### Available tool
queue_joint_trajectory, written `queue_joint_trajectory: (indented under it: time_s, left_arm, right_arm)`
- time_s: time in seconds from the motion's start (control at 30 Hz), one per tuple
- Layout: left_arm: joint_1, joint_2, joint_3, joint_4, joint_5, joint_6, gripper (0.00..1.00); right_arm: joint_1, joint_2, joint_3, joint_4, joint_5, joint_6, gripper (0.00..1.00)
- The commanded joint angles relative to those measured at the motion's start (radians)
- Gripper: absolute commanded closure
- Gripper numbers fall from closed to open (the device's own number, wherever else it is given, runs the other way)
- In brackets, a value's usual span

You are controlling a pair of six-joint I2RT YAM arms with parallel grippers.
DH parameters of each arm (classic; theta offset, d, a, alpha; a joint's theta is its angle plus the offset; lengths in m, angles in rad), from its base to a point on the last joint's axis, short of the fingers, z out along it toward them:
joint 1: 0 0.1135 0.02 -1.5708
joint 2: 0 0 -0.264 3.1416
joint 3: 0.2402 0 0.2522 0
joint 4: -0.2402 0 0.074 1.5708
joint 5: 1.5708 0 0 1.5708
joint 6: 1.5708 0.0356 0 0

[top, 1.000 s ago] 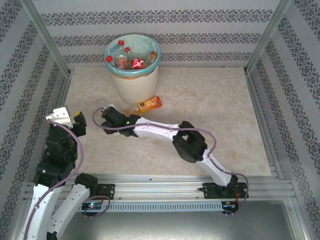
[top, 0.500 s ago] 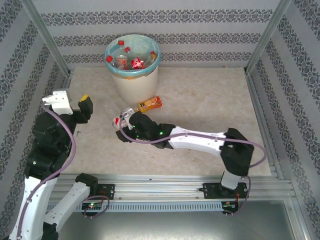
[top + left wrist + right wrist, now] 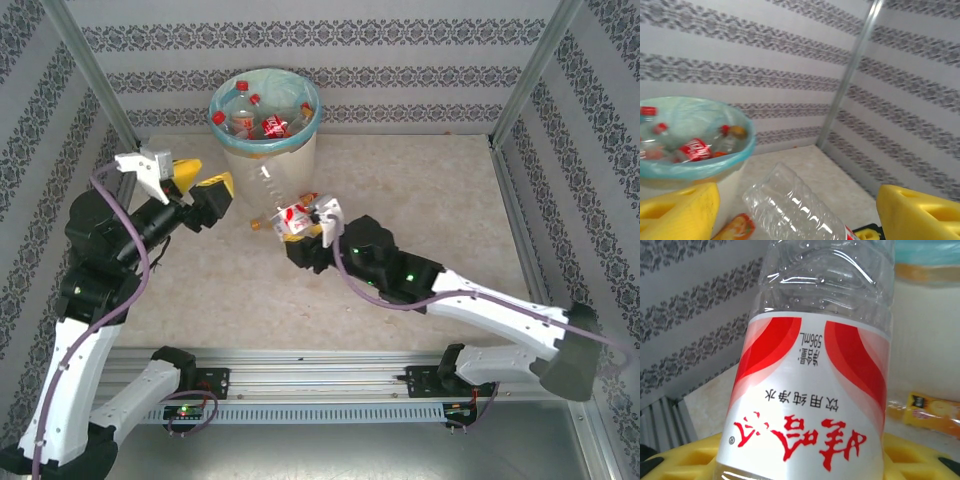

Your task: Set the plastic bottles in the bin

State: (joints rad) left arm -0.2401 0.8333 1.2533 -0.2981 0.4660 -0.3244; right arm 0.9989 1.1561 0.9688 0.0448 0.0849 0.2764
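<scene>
left arm [image 3: 90, 290]: stacked tall over its base on the left, elbow high, forearm angled toward the far right. left hand [image 3: 203, 177] is well up off the surface, yellow fingers [image 3: 680, 210] spread wide, jaws fully apart.

right arm [image 3: 490, 305]: elbow swung out low at the near right corner, white forearm stretched long on a diagonal toward the far left. green LEDs are lit on the wrist [image 3: 375, 255]. right hand [image 3: 305, 222] is off the surface, jaws clamped on a bottle [image 3: 293, 214] at its label. right wrist view has yellow finger pads either side of it.

the two hands are near each other, not touching.
</scene>
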Motion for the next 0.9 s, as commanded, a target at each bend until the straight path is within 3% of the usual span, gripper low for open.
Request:
queue_joint_trajectory:
  time_s: [0.0, 0.13, 0.27, 0.57, 0.87]
  left_arm:
    - [0.01, 0.022, -0.025, 0.175, 0.151, -0.129, 0.17]
    - [0.007, 0.059, -0.072, 0.342, 0.264, -0.251, 0.16]
    - [-0.02, 0.116, -0.097, 0.46, 0.305, -0.35, 0.16]
    - [-0.148, 0.168, -0.121, 0.58, 0.359, -0.377, 0.15]
    - [-0.195, 0.134, -0.17, 0.64, 0.384, -0.4, 0.15]
  right_arm:
    - [-0.043, -0.096, -0.053, 0.042, 0.013, -0.012, 0.48]
    - [-0.1, -0.189, -0.102, 0.052, -0.026, -0.007, 0.48]
    - [-0.139, -0.264, -0.144, 0.101, -0.166, -0.031, 0.48]
    - [-0.163, -0.327, -0.163, 0.179, -0.383, -0.012, 0.49]
    - [-0.163, -0.32, -0.14, 0.257, -0.512, 0.031, 0.5]
